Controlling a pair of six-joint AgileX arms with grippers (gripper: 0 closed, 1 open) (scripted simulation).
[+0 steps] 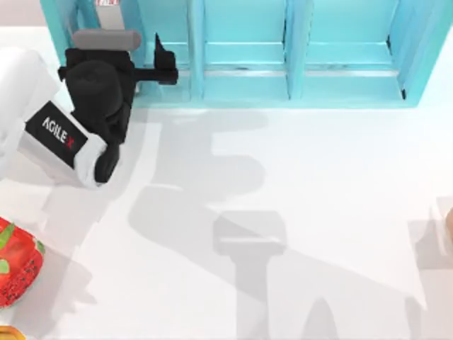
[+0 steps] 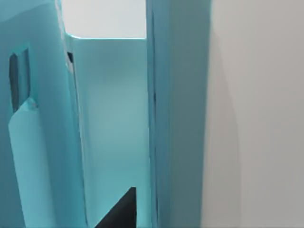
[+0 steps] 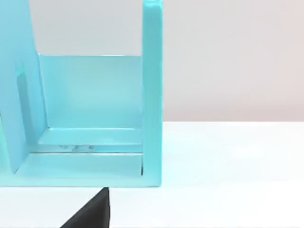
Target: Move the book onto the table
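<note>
The white glossy table [image 1: 297, 184] carries a light-blue compartmented shelf [image 1: 248, 71] along its far edge and a red fruit-like object [image 1: 15, 262] at its left edge. The left gripper [image 1: 164, 71] reaches into the leftmost compartment of the shelf, one dark fingertip [image 2: 121, 211] showing against the blue walls in the left wrist view; I cannot tell how wide its fingers stand or whether they hold anything. I cannot make out the book in any view.
</note>
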